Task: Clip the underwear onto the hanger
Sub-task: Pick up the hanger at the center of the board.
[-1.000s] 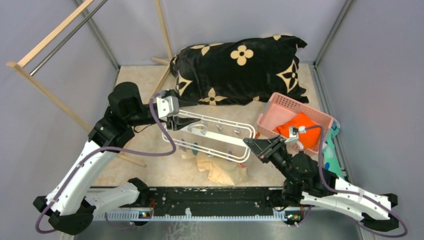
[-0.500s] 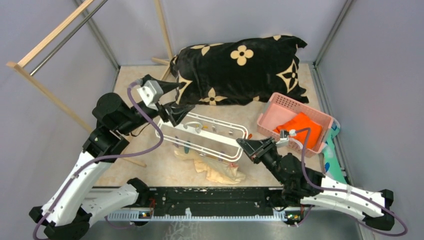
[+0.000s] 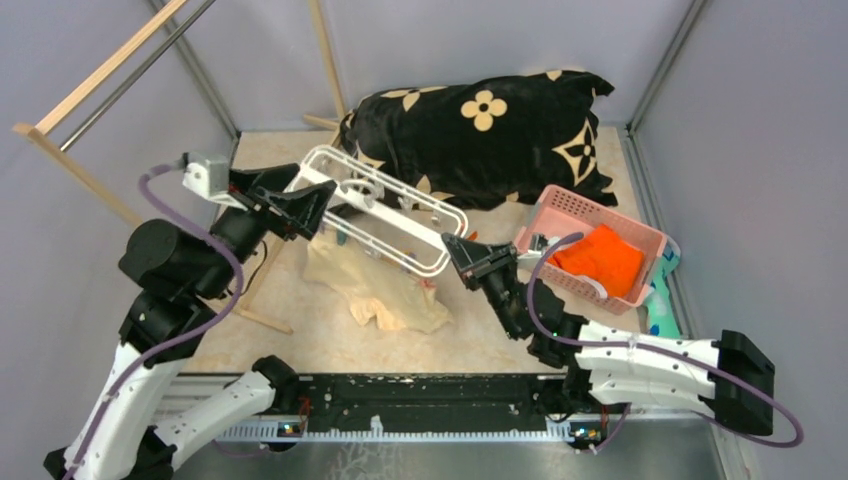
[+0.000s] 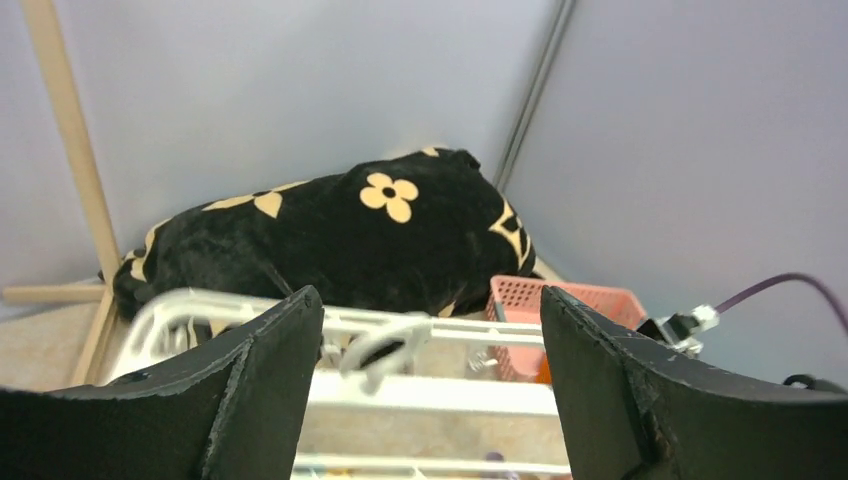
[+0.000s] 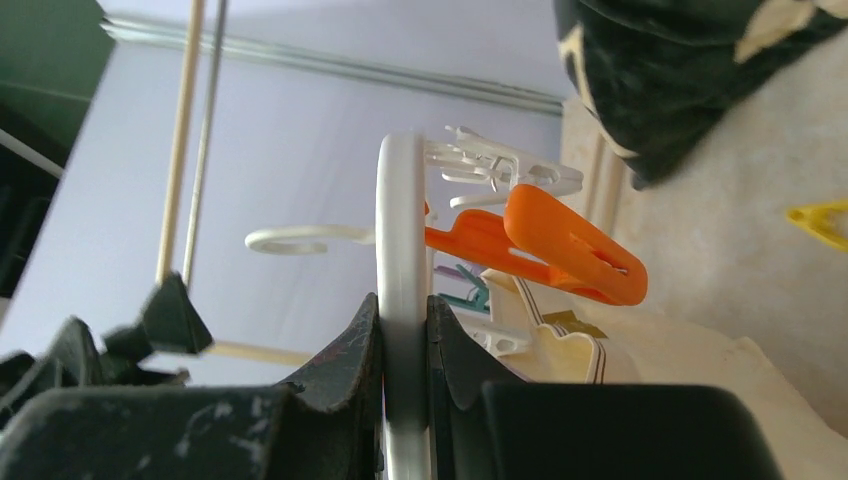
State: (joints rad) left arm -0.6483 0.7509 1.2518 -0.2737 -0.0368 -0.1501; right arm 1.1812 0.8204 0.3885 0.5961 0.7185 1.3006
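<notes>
The white hanger (image 3: 385, 208) is held up off the floor, tilted from back left to front right. My right gripper (image 3: 452, 248) is shut on its right end; in the right wrist view the frame bar (image 5: 398, 200) is pinched between my jaws (image 5: 402, 305), with an orange clip (image 5: 560, 245) beside it. The cream underwear (image 3: 375, 285) hangs below the frame and drapes onto the floor; it also shows in the right wrist view (image 5: 700, 370). My left gripper (image 3: 312, 205) is open at the frame's left end; in the left wrist view the jaws (image 4: 430, 300) stand wide apart with the hanger (image 4: 430, 392) beyond them.
A black pillow with tan flowers (image 3: 480, 135) lies at the back. A pink basket (image 3: 565, 205) holding an orange cloth (image 3: 600, 260) stands at the right. A wooden rack (image 3: 90, 90) leans at the back left. A yellow clip (image 5: 825, 220) lies on the floor.
The hanger has risen and swung to the back left, and the underwear has moved left with it. Both arms followed; the left arm has pulled further left.
</notes>
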